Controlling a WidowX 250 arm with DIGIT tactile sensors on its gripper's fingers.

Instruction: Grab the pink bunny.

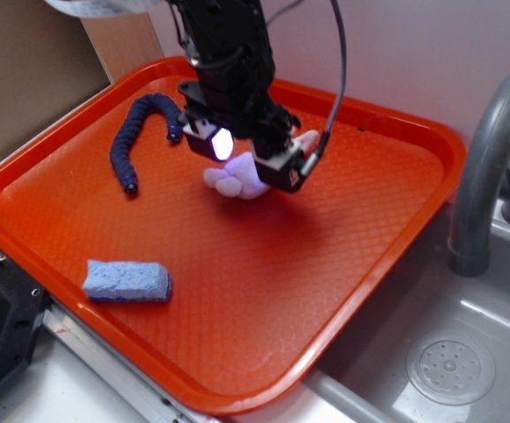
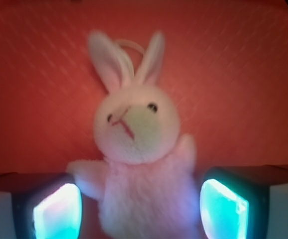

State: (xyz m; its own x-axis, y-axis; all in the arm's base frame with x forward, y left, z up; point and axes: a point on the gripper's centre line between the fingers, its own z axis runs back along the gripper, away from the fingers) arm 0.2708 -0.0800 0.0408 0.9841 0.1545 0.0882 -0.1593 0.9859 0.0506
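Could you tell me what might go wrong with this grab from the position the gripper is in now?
1. The gripper is open, its pads flanking only the pink bunny's lower body; soft plush may squash and slip out on lifting.
2. The left pad sits close to the bunny's outstretched arm, so closing could pinch just that limb and leave the toy dangling.
3. The exterior view hides most of the bunny behind the gripper, so its height above the orange tray is unclear.

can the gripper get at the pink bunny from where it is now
Probably yes. The gripper is open, its glowing pads either side of the pink bunny lying face up on the orange tray, nothing between them.
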